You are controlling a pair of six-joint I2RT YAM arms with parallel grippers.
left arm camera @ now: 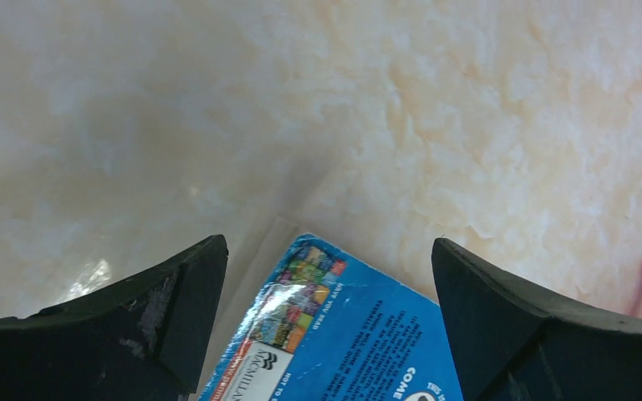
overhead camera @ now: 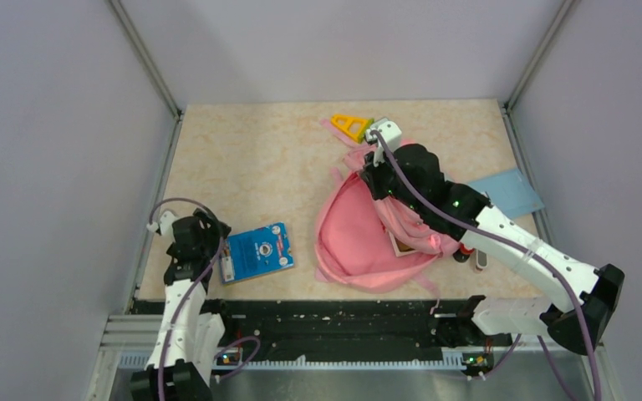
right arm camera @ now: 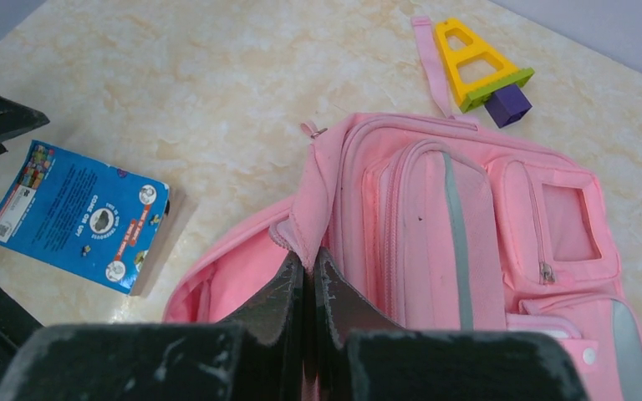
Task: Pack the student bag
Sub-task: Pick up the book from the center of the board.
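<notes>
Two jobs: the right claw (right arm camera: 310, 266) pinches the student bag (right arm camera: 418, 225) at its rim. The left claw (left arm camera: 328, 246), spread wide, straddles the blue book (left arm camera: 343, 334), with the bag to its right.

Soft, even overhead light; pics mostly sharp, no hard shadows.
Top view: bench (overhead camera: 259, 167) evenly bright, walls (overhead camera: 50, 167) flat grey, only faint shadows under the arms (overhead camera: 510, 242). Left wrist: glare patch on bench by the left hand (left arm camera: 328, 244), sheen on blue book (left arm camera: 343, 342) cover; fingers (left arm camera: 134, 330) dark & soft, prob. too close for focus. Right wrist: student bag (right arm camera: 435, 217) well exposed w/ crisp stitching; right hand (right arm camera: 309, 267) nearly black, little detail.
</notes>
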